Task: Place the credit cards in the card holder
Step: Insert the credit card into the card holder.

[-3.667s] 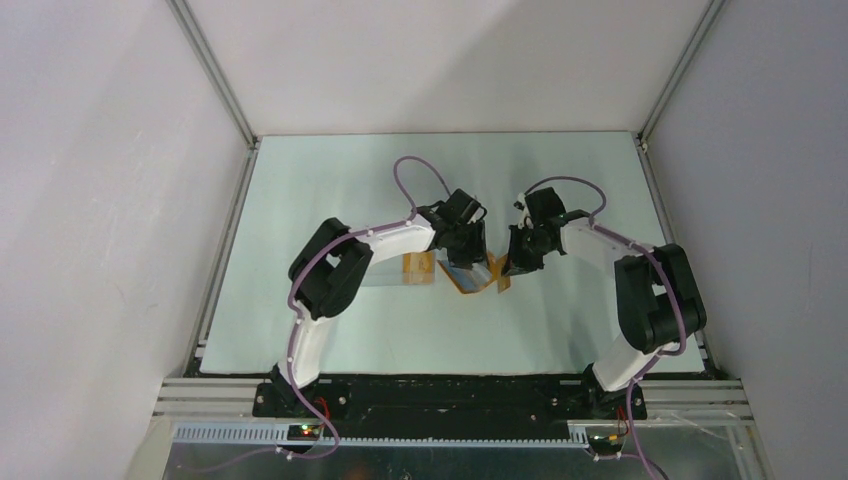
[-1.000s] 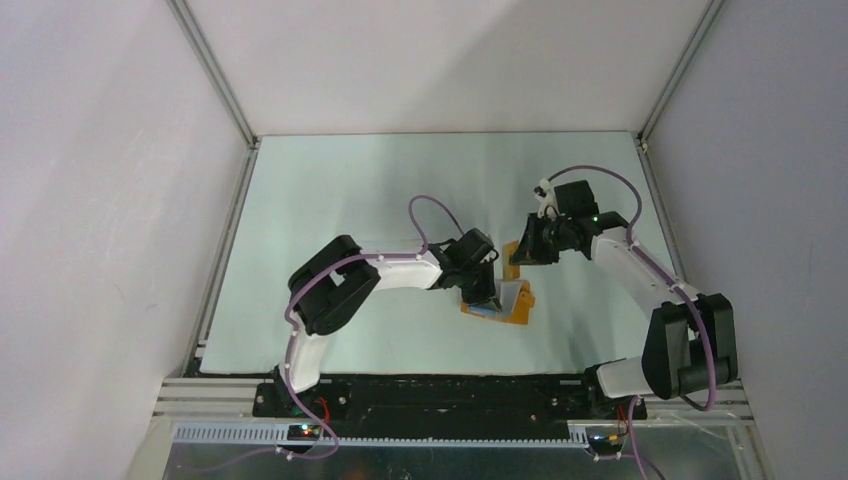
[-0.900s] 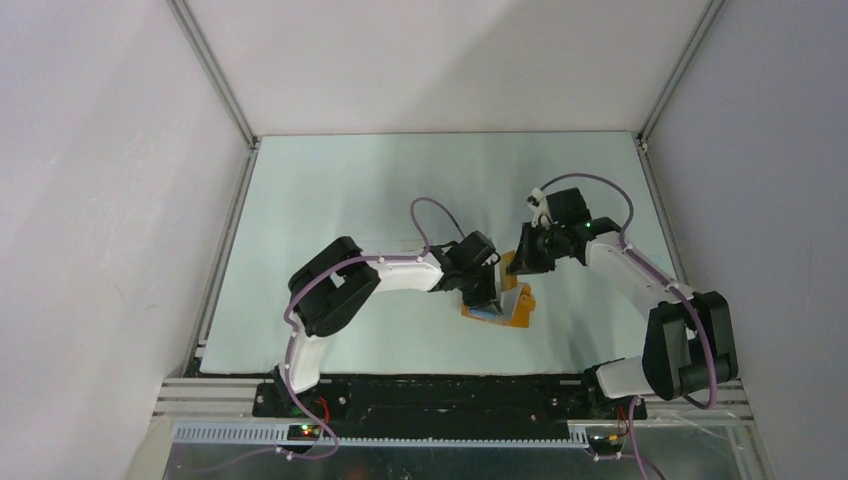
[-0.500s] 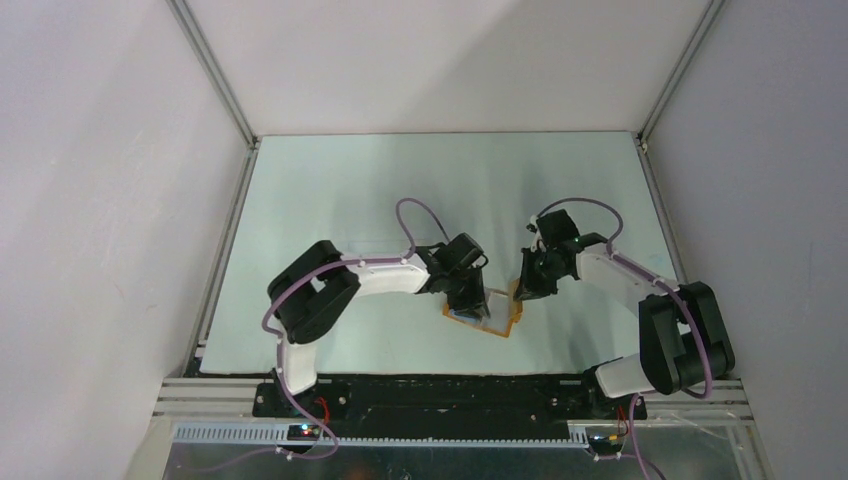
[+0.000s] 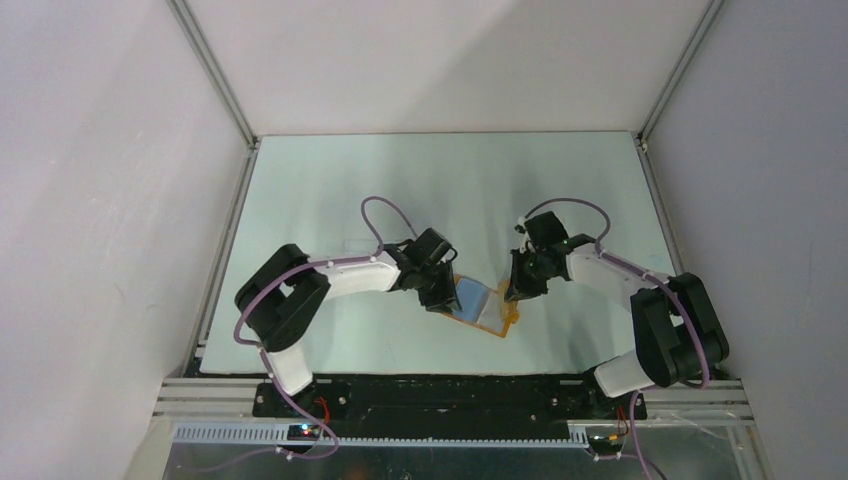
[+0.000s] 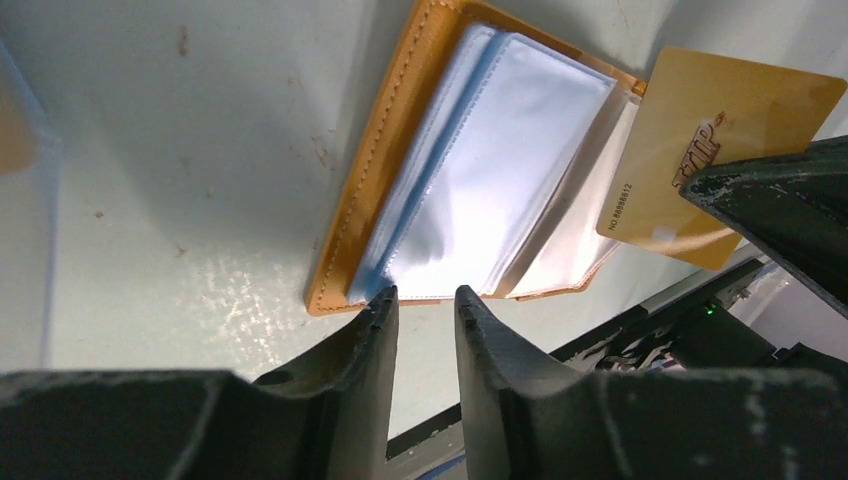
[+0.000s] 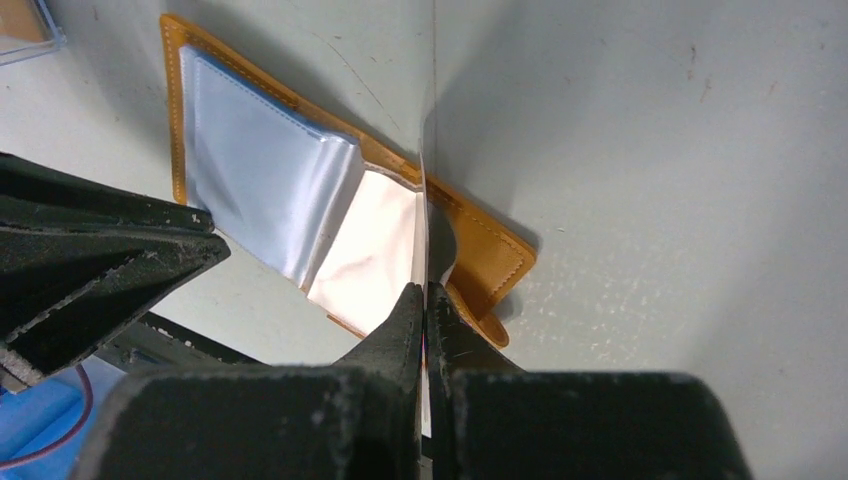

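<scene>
The card holder [image 5: 478,306] lies opened flat on the table, orange outside with clear blue-tinted sleeves [image 6: 490,170] inside. My left gripper [image 6: 422,297] hovers just off its left edge, partly open, nothing between its fingers. A gold credit card [image 6: 722,130] with a pale mark is pinched in my right gripper [image 7: 425,300], which is shut on it. In the right wrist view the card [image 7: 428,190] shows edge-on, standing upright over the holder's right half [image 7: 480,250] near the tab clasp. From above, the left gripper [image 5: 441,292] and right gripper [image 5: 514,288] flank the holder.
A clear plastic case [image 7: 24,24] with something tan inside lies beyond the holder's left side, near my left arm. The dark base rail [image 5: 450,392] runs along the near table edge. Grey walls enclose the table.
My left gripper has partly closed and drawn back leftward. The holder now lies flat. My right gripper has carried the card down to the holder's right half.
</scene>
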